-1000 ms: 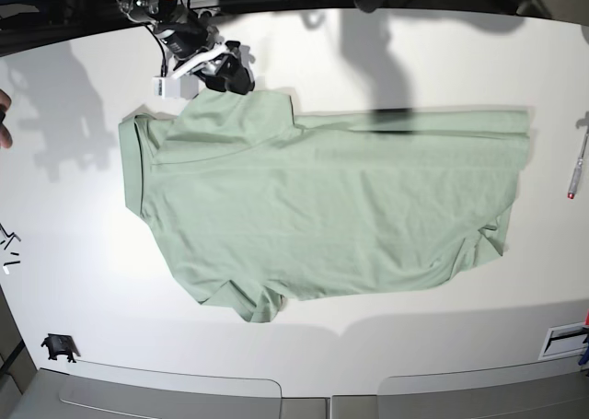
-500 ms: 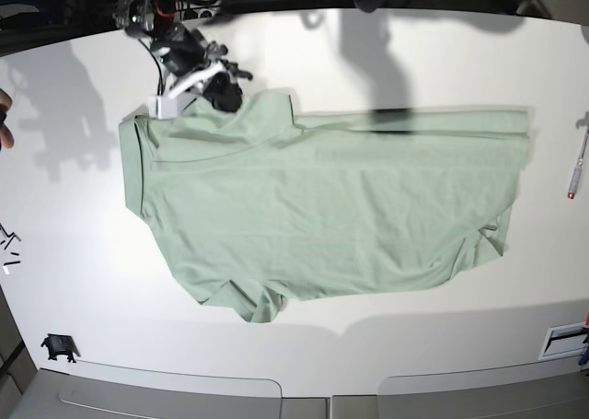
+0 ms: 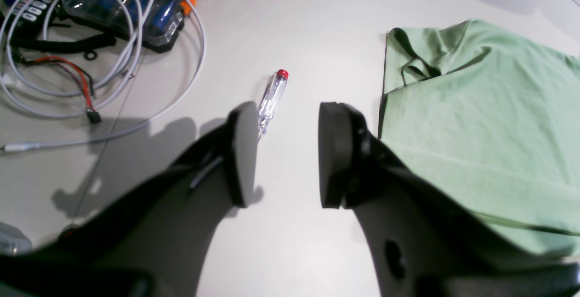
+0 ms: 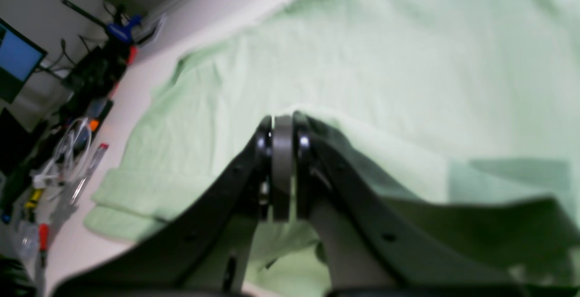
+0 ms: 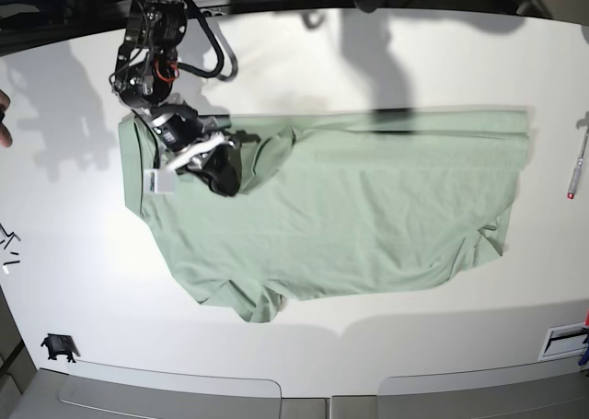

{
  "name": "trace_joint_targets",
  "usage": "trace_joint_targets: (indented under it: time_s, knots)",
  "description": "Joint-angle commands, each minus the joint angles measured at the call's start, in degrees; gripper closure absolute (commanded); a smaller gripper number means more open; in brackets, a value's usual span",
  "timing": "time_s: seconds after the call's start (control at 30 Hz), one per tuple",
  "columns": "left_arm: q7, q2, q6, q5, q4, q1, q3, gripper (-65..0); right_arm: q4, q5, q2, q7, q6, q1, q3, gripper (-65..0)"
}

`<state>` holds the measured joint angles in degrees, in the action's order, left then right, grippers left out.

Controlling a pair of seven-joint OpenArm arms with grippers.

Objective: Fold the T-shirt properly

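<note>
The T-shirt [image 5: 331, 207] lies spread across the white table [image 5: 83, 281], collar toward the base view's left, only its far sleeve drawn inward; body folds remain. The right gripper [image 4: 283, 127], fingers pressed together, appears to pinch sleeve fabric, though blur limits certainty. Only the left wrist view shows the left gripper [image 3: 283, 152], fingers apart and empty, held back from the shirt and a screwdriver [image 3: 272, 100].
</note>
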<state>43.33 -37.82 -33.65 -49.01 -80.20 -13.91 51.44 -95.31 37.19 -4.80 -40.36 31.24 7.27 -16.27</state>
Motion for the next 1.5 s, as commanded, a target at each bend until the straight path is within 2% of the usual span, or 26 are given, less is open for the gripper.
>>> trace_joint_targets:
  time_s: [0.0,0.17,0.2,0.27,0.3,0.33,0.4,0.57,0.73,0.8,0.9,0.93,0.97,1.07,1.17,1.27,1.37,1.47]
  knots:
    - [-1.57,-1.75,-0.42,-0.94,-0.87,0.42,0.59,-20.3,-0.94,-0.15,-0.26,1.86,0.52,-1.57,0.11,0.0]
    - [-1.55,-1.75,-0.42,-0.94,-0.87,0.42,0.59,-20.3,-0.87,-6.40,-0.26,6.54,0.50,-4.87,2.49,0.0]
    - [-1.55,-1.75,-0.42,-0.94,-0.87,0.42,0.59,-20.3,-0.87,-7.56,-0.26,7.76,0.50,-5.31,3.23,-4.2]
    - [-1.55,-1.75,-0.42,-0.94,-0.87,0.42,0.59,-20.3,-0.87,-9.25,-0.28,10.36,0.48,-5.68,4.85,-20.0]
    - [-1.55,-1.75,-0.42,-0.92,-0.87,0.42,0.59,-20.3,-0.87,-9.88,-0.26,11.76,0.48,-5.68,5.68,-25.5]
    - [-1.51,-1.73,-0.42,-0.94,-0.87,0.42,0.59,-20.3,-0.87,-10.27,-0.26,12.76,0.48,-5.66,6.51,-29.1]
    - [-1.36,-1.73,-0.42,-0.94,-0.87,0.39,0.59,-20.3,-0.87,-10.23,-0.26,12.98,0.46,-5.68,7.89,-30.5]
    - [-0.85,-1.42,-0.44,-2.86,-0.87,-1.05,0.59,-20.3,-0.92,-10.21,-0.33,12.39,0.46,-5.68,8.28,-30.4]
    - [1.29,0.52,-4.57,-6.60,-0.87,-3.26,-2.03,-20.1,-2.36,-6.01,-1.09,3.80,0.50,-5.62,3.19,-28.8]
    - [1.77,1.33,-4.61,-6.60,-0.87,-3.21,-4.98,-17.3,-2.78,-3.76,-1.88,0.66,0.50,-5.49,0.42,-21.2]
    - [1.86,1.64,-5.68,-6.43,-0.87,-2.89,-11.30,-7.7,-2.80,-3.74,-3.04,-1.97,0.48,-5.25,-3.82,-3.7]
    - [1.81,1.62,-5.66,-5.77,-0.90,-2.58,-13.60,-4.1,-2.78,-3.76,-3.41,-2.25,0.50,-5.09,-5.11,0.0]
    - [1.77,1.75,-5.64,-4.39,-0.90,-1.95,-15.69,-0.6,-2.78,-3.78,-3.82,-2.40,0.50,-4.79,-6.25,0.0]
    - [-0.52,2.49,-5.57,0.76,-0.87,0.17,-20.57,0.0,-2.78,-4.39,-5.44,-2.36,0.50,-3.21,-8.35,0.0]
    - [-1.81,4.31,-3.87,4.72,-0.87,2.95,-23.58,0.0,-2.36,-9.66,-6.51,-0.81,0.24,-1.22,-8.31,0.0]
    - [-1.84,6.73,-2.47,6.25,-0.87,5.35,-25.59,0.0,-0.55,-13.68,-6.60,1.20,-2.19,0.57,-8.00,0.0]
    - [-3.93,9.31,-2.27,11.69,-0.79,6.34,-27.58,0.0,2.23,-16.44,-6.62,2.71,-3.69,1.66,-7.98,0.0]
    - [-8.48,11.08,2.25,17.75,-0.70,5.70,-29.24,0.0,6.23,-16.83,-6.62,3.37,-3.72,1.79,-7.98,0.0]
